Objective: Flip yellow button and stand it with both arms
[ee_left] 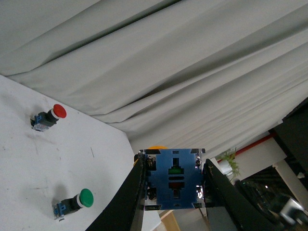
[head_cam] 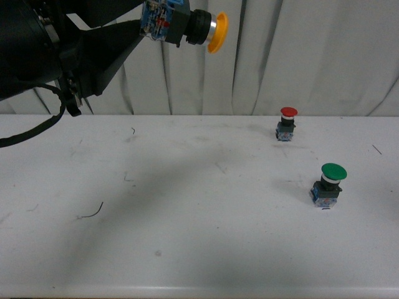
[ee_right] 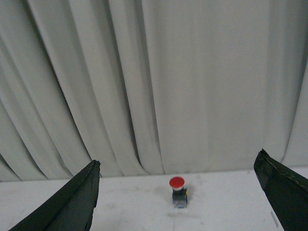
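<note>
My left gripper point(head_cam: 149, 22) is shut on the yellow button point(head_cam: 199, 28) and holds it high above the table at the upper left of the front view. The button lies sideways, its yellow cap pointing right and its blue base between the jaws. In the left wrist view the blue base point(ee_left: 174, 179) fills the gap of the left gripper point(ee_left: 174, 192), with a sliver of the yellow cap behind it. My right gripper point(ee_right: 178, 192) is open and empty, its fingers point(ee_right: 77, 202) far apart, and it does not show in the front view.
A red-capped button point(head_cam: 287, 123) stands upright at the back right of the white table point(head_cam: 187, 205). A larger green-capped button point(head_cam: 330, 184) stands nearer on the right. Both show in the left wrist view; the red one point(ee_right: 177, 190) shows in the right wrist view. A white curtain hangs behind.
</note>
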You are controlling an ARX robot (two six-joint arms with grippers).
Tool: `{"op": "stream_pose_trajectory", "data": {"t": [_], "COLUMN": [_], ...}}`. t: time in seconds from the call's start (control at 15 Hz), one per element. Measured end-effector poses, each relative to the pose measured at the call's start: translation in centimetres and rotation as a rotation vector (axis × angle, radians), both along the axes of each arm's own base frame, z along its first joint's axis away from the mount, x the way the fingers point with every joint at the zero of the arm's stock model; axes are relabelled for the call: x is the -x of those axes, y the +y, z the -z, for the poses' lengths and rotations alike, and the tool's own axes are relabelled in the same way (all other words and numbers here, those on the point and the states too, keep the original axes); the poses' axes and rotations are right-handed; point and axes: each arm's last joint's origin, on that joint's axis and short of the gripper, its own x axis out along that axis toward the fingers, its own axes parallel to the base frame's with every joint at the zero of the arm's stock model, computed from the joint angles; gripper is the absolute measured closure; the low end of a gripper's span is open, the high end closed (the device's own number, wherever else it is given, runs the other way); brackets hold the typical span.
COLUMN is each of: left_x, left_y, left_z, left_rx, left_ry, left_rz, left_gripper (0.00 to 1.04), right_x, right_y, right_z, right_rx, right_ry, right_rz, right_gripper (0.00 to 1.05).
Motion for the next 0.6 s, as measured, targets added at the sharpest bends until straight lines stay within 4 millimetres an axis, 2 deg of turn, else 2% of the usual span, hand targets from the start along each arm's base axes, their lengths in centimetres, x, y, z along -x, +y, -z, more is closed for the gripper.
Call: {"op": "stream_pose_trajectory", "data": {"t": [0.07,0.13,0.2,0.33,0.4,0.53,0.6], "left_x": [0.0,0.0,0.0,-0.2,-0.2,-0.4,-0.4], "left_y": [0.0,0.0,0.1,0.1,0.1,0.0,0.0], "left_z": [0.0,-0.1,0.0,0.1,0.2,0.5,0.5], "left_rx": [-0.004,-0.004,-0.003,-0.004,-0.005,-0.008,-0.008], "left_ry": [-0.004,-0.005,-0.004,0.0,0.005,0.015,0.013], "left_rz": [-0.004,-0.005,-0.01,-0.014,-0.013,-0.008,-0.008], "left_gripper": [0.76,0.76,0.76,0.77,0.77,0.77,0.77], "right_x": [-10.5,-12.2,-13.1,-12.9,-12.4,-10.8,-10.5], "right_y": [3.2,4.3,5.4,7.3,8.2,10.6,10.8], "right_z": [-0.3,-1.4,-3.0,-4.0,-3.8,-2.0,-1.7], "right_rx": [-0.099,-0.132,-0.179,-0.277,-0.338,-0.486,-0.504], "right_ry": [0.162,0.145,0.102,0.07,0.083,0.158,0.169], "right_rz": [-0.023,-0.049,-0.092,-0.223,-0.31,-0.502,-0.526], "right_gripper": [0.07,0.07,0.07,0.07,0.07,0.07,0.07]}}
